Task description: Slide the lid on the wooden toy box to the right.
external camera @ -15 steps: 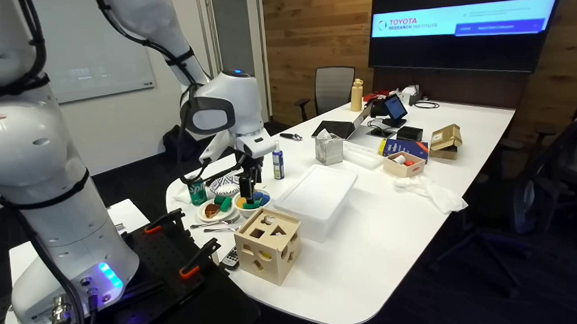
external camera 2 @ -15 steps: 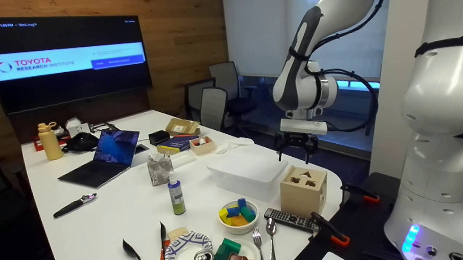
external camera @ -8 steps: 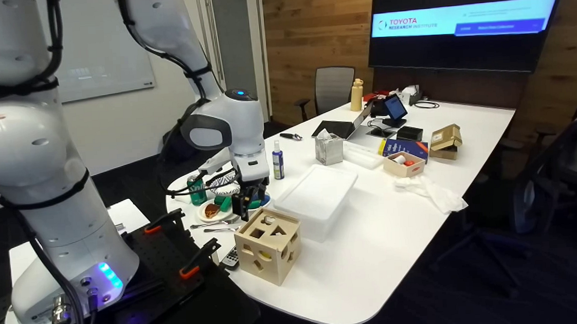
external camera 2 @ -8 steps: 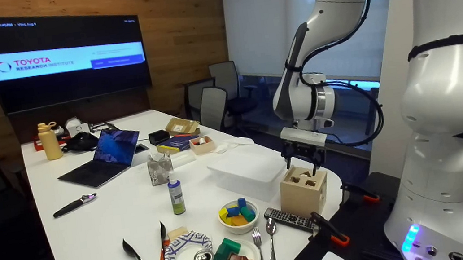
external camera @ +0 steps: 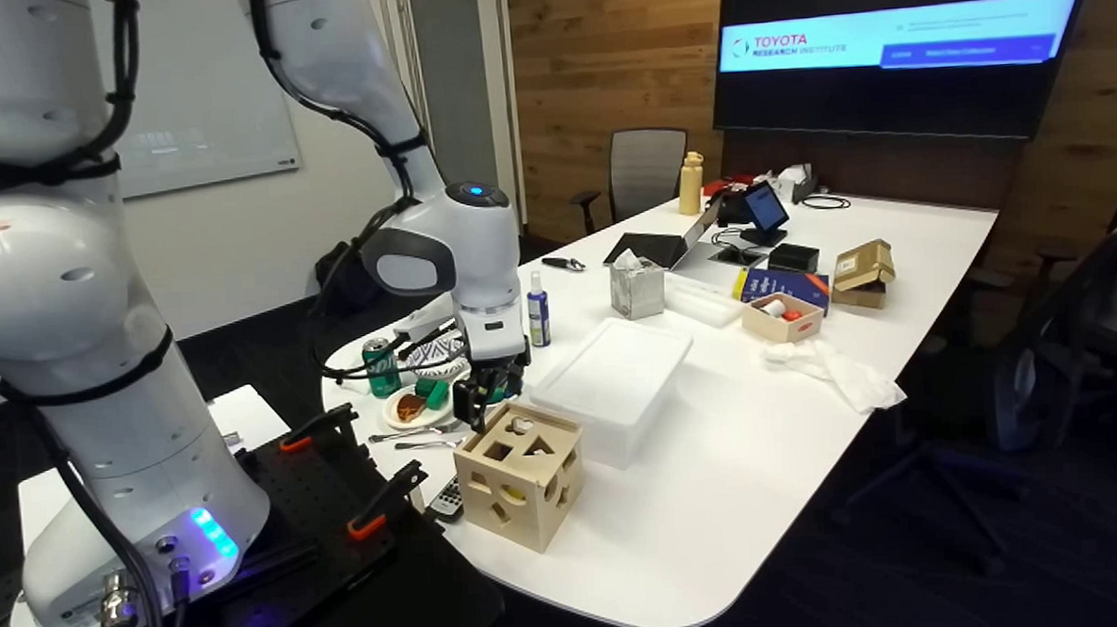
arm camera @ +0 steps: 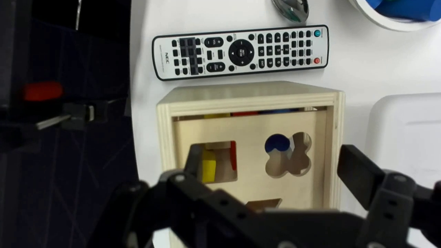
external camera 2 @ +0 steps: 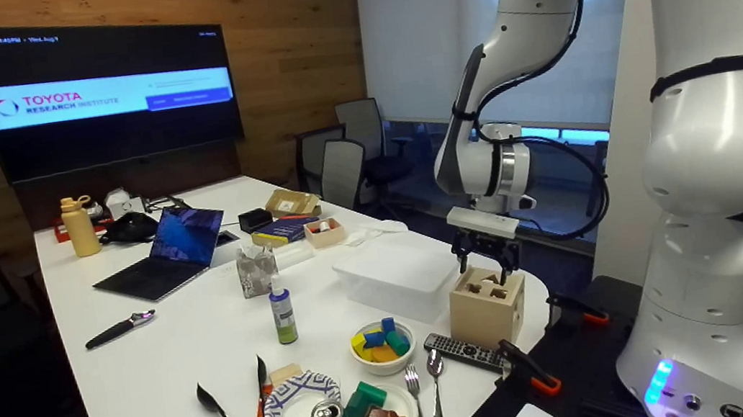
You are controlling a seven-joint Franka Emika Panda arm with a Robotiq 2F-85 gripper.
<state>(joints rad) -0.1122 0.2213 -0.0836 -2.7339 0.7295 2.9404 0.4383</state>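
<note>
The wooden toy box (external camera: 531, 513), a pale cube, stands at the table's near end in both exterior views (external camera 2: 478, 323). Its lid (arm camera: 251, 137) lies within the top frame and has dark cut-out holes. In the wrist view a narrow gap along the lid's edge nearest the remote shows coloured blocks inside. My gripper (external camera 2: 482, 274) is open and empty, low over the lid. In the wrist view the gripper (arm camera: 274, 160) has its left fingertip over the square hole and its right fingertip by the box's right wall. Whether a fingertip touches the lid I cannot tell.
A white lidded container (external camera 2: 396, 278) stands close beside the box. A remote (arm camera: 241, 51) lies along another side. A bowl of coloured blocks (external camera 2: 382, 349), a spoon (external camera 2: 436, 381) and a fork (external camera 2: 417, 405) are near. Black clamps (external camera 2: 528, 364) sit on the robot's mount edge.
Over the last second my gripper has come down from above onto the toy box's top, with only a slight shift in the last half second. The box and lid have not visibly moved.
</note>
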